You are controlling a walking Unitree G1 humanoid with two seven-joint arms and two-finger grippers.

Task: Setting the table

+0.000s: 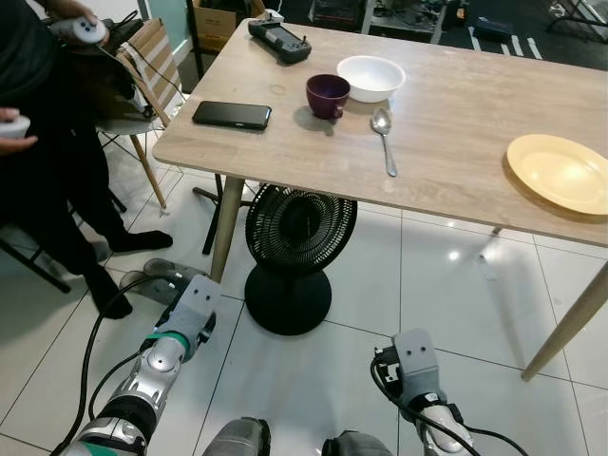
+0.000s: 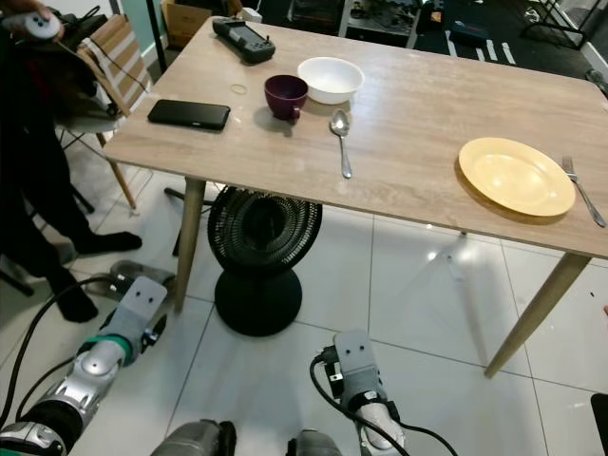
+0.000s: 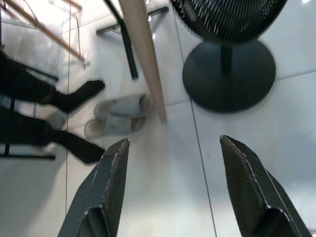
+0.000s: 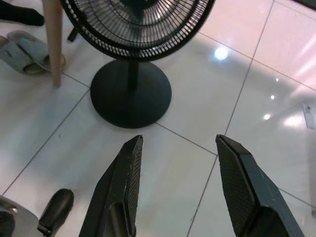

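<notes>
Head views show my arms low above the tiled floor (image 1: 427, 285), a black fan (image 1: 296, 249) between me and the table (image 2: 427, 104) bearing yellow plate (image 2: 516, 175), fork (image 2: 581, 188), spoon (image 2: 341, 138), purple cup (image 2: 285, 95), white bowl (image 2: 331, 79), phone (image 2: 189, 114). Left wrist view: my left gripper (image 3: 175, 153) gapes over slippers (image 3: 118, 114). Right wrist view: my right gripper (image 4: 178, 148) gapes before the fan's base. No writing is legible.

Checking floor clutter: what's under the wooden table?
A black floor fan stands under the table edge, with grey slippers beside its leg. The tabletop covers the floor farther back.
</notes>
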